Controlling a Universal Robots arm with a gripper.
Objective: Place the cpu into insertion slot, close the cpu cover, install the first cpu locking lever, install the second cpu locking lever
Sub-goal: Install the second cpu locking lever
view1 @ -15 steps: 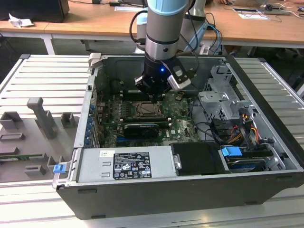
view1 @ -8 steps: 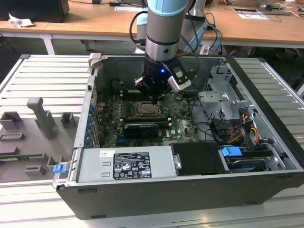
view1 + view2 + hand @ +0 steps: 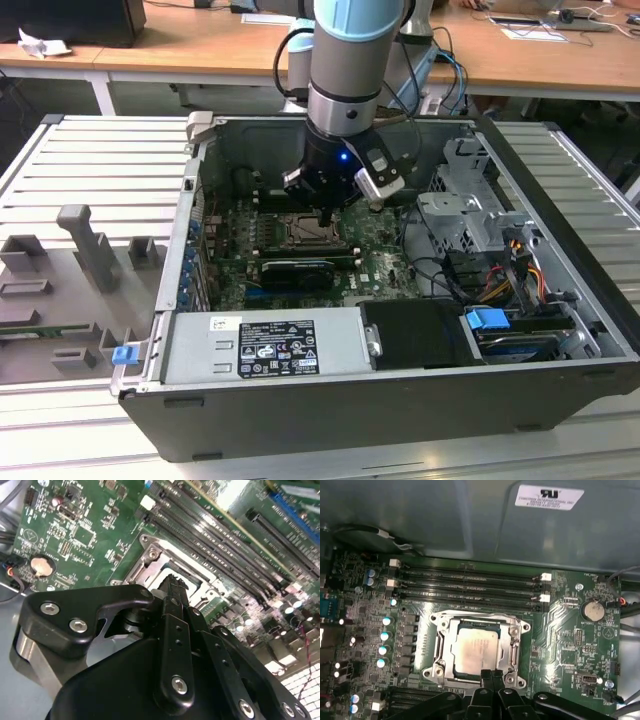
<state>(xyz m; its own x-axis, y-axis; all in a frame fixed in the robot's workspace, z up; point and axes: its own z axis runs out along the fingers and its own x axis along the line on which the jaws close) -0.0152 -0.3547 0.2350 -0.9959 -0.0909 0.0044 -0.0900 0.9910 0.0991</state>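
Note:
The cpu (image 3: 477, 649), a pale square chip, lies flat in the insertion slot (image 3: 305, 232) on the green board. The cpu cover (image 3: 443, 652), a silver metal frame, lies down around the chip, whose face shows through its window. In the first wrist view my gripper (image 3: 492, 674) is shut with nothing between its fingers, its tips at the socket's near edge. In the second wrist view the gripper (image 3: 172, 581) points down at the cover (image 3: 150, 560). In the exterior view the gripper (image 3: 325, 218) hangs just over the socket inside the open computer case.
Long black memory slots (image 3: 470, 582) run beside the socket, with a coin battery (image 3: 594, 611) off to one side. A long black card (image 3: 295, 272), the power supply (image 3: 265, 345) and a drive cage (image 3: 465, 215) crowd the case. Grey fixtures (image 3: 90, 245) stand on the table at the exterior view's left.

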